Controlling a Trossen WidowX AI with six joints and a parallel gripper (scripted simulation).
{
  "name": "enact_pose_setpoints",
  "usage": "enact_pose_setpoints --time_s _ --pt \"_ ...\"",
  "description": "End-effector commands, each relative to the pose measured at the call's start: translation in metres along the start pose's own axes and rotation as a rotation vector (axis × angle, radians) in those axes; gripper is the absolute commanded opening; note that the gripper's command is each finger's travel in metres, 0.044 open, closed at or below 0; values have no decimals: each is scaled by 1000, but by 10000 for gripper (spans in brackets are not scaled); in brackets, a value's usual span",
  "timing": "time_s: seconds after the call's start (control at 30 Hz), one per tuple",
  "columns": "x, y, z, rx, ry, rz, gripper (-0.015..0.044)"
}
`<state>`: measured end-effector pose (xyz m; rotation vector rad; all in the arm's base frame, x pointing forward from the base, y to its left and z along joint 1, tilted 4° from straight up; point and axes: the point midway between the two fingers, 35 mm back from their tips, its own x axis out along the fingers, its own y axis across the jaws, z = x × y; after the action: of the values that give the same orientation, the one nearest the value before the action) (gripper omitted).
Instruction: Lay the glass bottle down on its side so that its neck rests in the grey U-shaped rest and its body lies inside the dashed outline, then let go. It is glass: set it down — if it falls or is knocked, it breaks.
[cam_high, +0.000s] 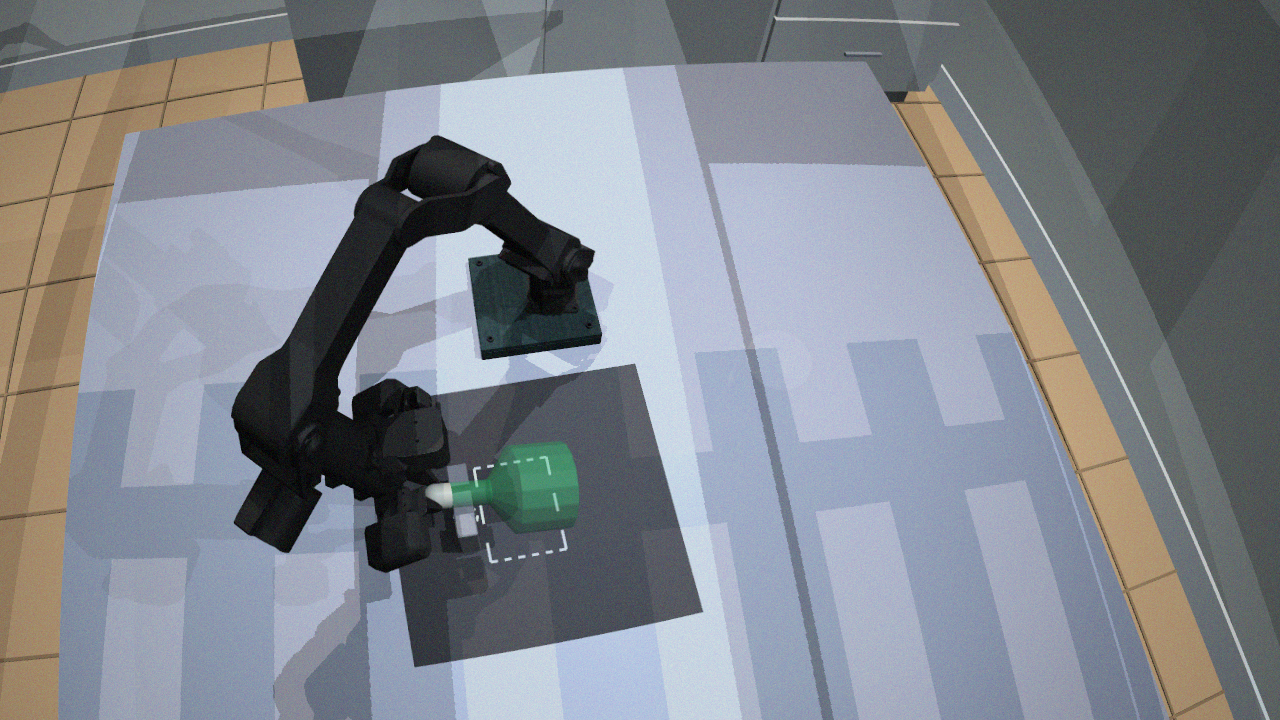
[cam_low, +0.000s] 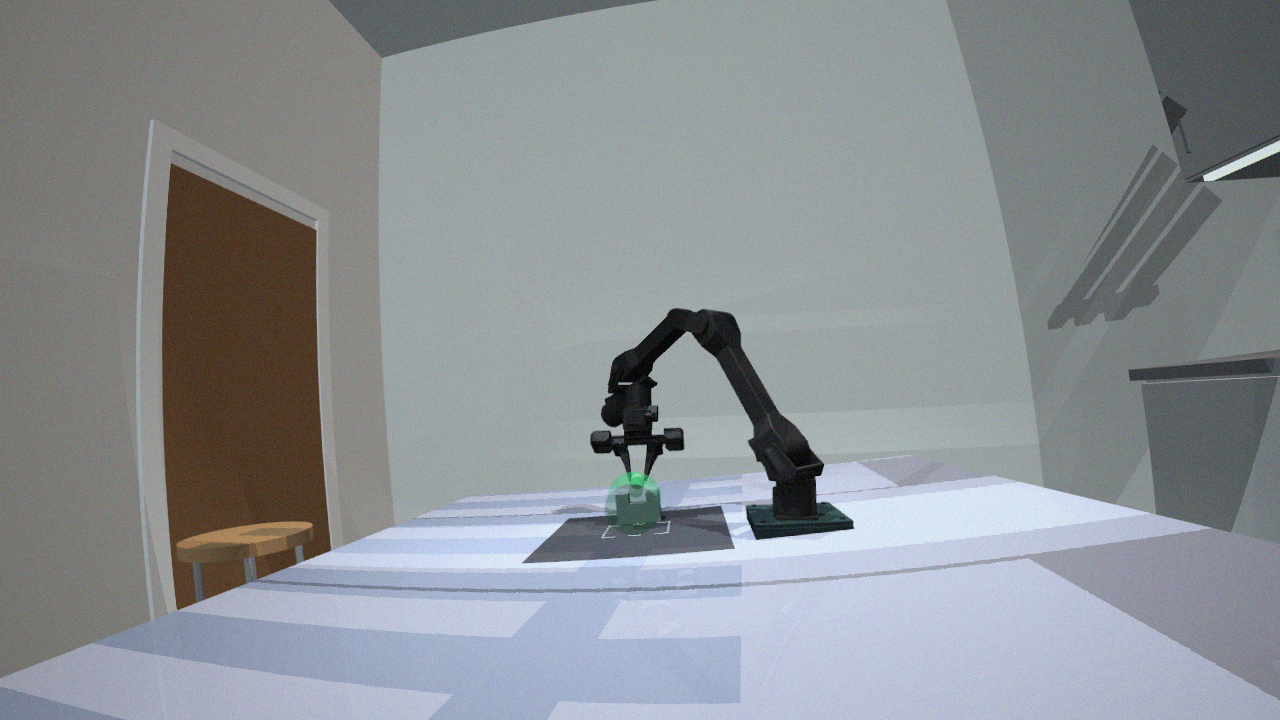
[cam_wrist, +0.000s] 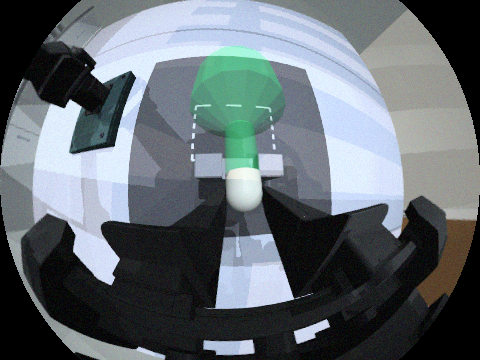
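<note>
The green glass bottle (cam_high: 547, 490) (cam_low: 634, 513) (cam_wrist: 238, 90) is on its side, roughly level. My gripper (cam_high: 435, 495) (cam_low: 637, 476) (cam_wrist: 243, 192) is shut on its neck at the white-capped end. In the wrist view the neck lines up with the gap between the two prongs of the grey U-shaped rest (cam_high: 466, 524) (cam_wrist: 208, 166) and hides the gap. The body hangs over the dashed outline (cam_high: 491, 560) (cam_wrist: 274, 146), reaching past its far edge in the wrist view. The bottle looks slightly raised; its exact clearance above mat and rest cannot be told.
The dark mat (cam_high: 617, 573) (cam_low: 707, 533) (cam_wrist: 305, 100) lies under the rest and outline. The arm's dark green base plate (cam_high: 501, 338) (cam_low: 805, 528) (cam_wrist: 95, 132) stands beside the mat. A wooden stool (cam_low: 243, 540) is beyond the table.
</note>
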<state>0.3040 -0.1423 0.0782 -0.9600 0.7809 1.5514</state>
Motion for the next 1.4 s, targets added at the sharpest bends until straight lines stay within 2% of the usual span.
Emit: enact_pose_setpoints --time_s 0.0,1.37 --pt "3 0 -2 -4 0 2 102" --pt "13 1 -13 12 12 -9 102"
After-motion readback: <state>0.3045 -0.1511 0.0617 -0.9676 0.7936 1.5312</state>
